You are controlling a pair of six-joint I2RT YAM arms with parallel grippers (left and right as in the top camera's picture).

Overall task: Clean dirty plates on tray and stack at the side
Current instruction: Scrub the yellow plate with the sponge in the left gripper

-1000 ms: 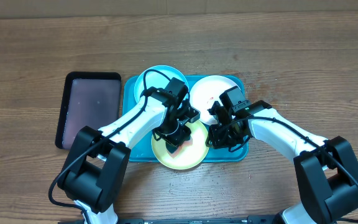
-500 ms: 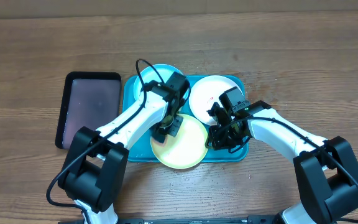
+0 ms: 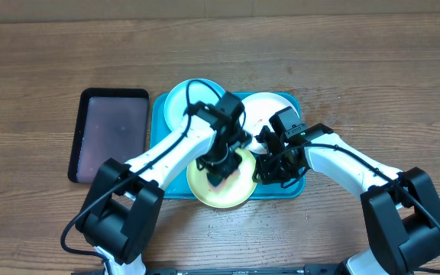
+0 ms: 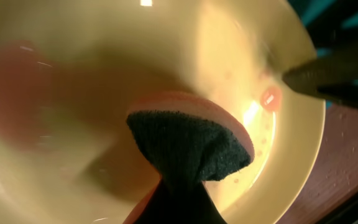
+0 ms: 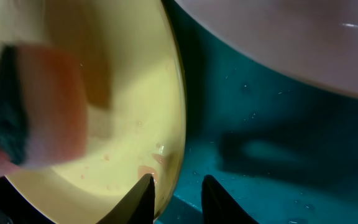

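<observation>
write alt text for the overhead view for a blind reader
Over a blue tray on a wooden table, the left gripper holds a sponge on a yellow-green plate while the right gripper is partly open at its rim. A light cyan plate and a white plate lie behind on the tray; a black tray sits to its left.

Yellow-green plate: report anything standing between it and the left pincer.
Only the sponge, clamped in the left pincer, sits between it and the yellow-green plate. The right pincer is partly open at the plate's rim, off to the side.
</observation>
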